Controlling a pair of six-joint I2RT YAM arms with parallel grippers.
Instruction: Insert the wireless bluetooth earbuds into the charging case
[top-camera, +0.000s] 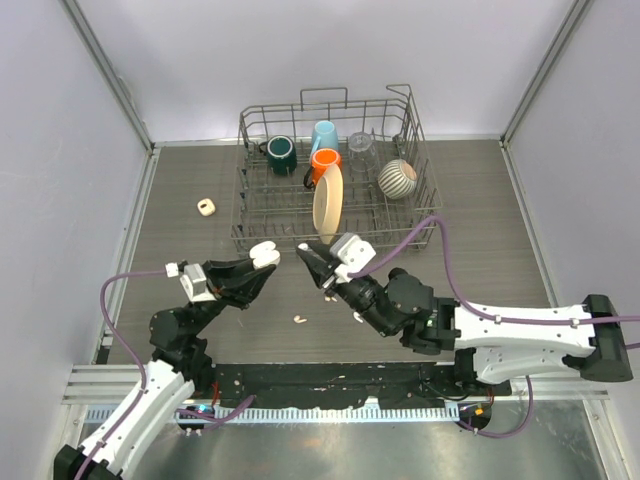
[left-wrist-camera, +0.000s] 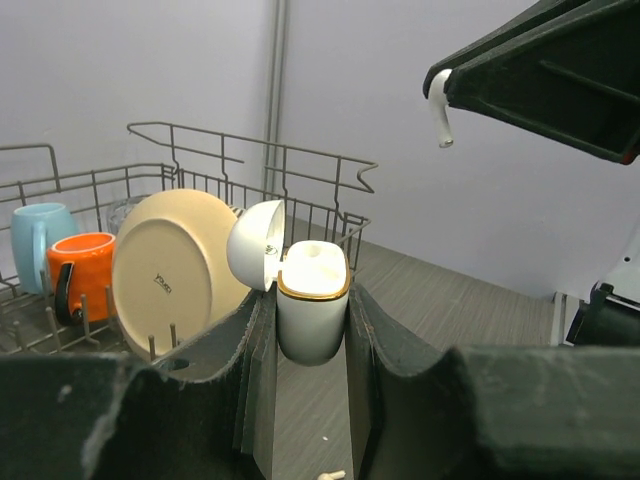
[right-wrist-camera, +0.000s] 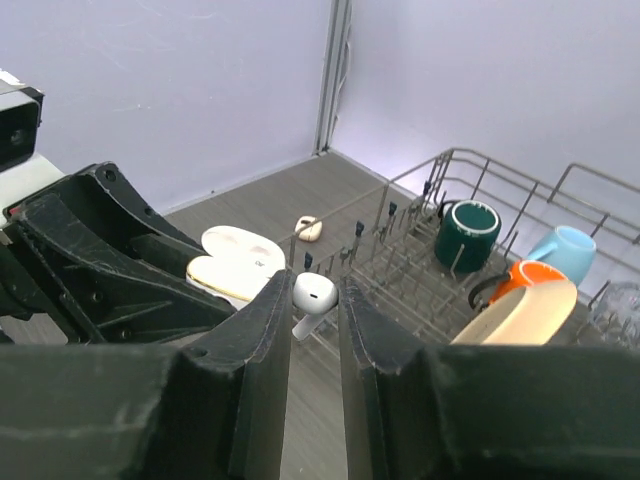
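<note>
My left gripper (left-wrist-camera: 312, 318) is shut on the white charging case (left-wrist-camera: 312, 325), holding it upright by its gold-rimmed body. The case lid (left-wrist-camera: 254, 245) is swung open to the left. In the top view the case (top-camera: 264, 254) sits at the left gripper's (top-camera: 260, 268) tip, above the table. My right gripper (right-wrist-camera: 313, 292) is shut on a white earbud (right-wrist-camera: 314, 293), stem pointing down. It hovers a little right of and above the open case (right-wrist-camera: 235, 262), not touching it. The left wrist view shows this earbud (left-wrist-camera: 438, 112) hanging from the right fingers. Another earbud (top-camera: 300, 320) lies on the table below.
A wire dish rack (top-camera: 240, 215) stands just behind both grippers. It holds a cream plate (top-camera: 328, 200), green (top-camera: 281, 152), orange (top-camera: 324, 160) and blue (top-camera: 323, 134) mugs, a glass and a striped bowl (top-camera: 397, 178). A second small cream case (top-camera: 207, 207) lies left of the rack.
</note>
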